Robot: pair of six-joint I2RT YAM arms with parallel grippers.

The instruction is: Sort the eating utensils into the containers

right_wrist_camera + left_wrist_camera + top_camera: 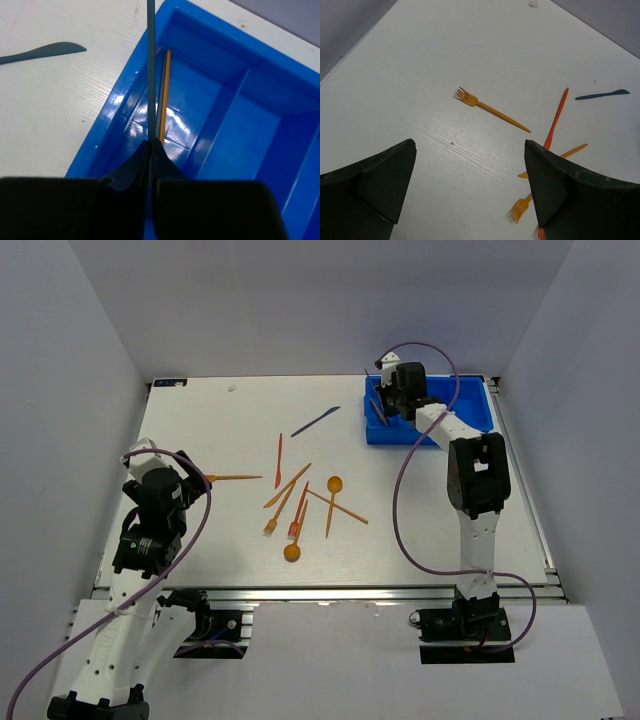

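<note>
Right claw [151, 145] was clamped tight on a grey-blue utensil [150, 75], poised over the leftmost compartment of the tray [107, 125] at the table's [220, 420] 1 o'clock, likely to drop it beside an orange utensil [163, 95]. Left claw [469, 145] hung wide open and empty above a fork [490, 109], probably its next pick.

The top camera looks steeply down from above and behind me. It takes in the whole table [220, 410], with my bases along the bottom edge.

My left wrist camera sits high and faces out through my left gripper [470, 150], whose fingers [375, 180] fill the lower corners. It shares the orange fork [490, 109] and dark knife [602, 94] with the top view.

My right wrist camera hangs close over the blue tray [240, 115] and looks along the dark utensil [150, 75] at mid-frame. That tray, and the knife at upper left, show from above too.
</note>
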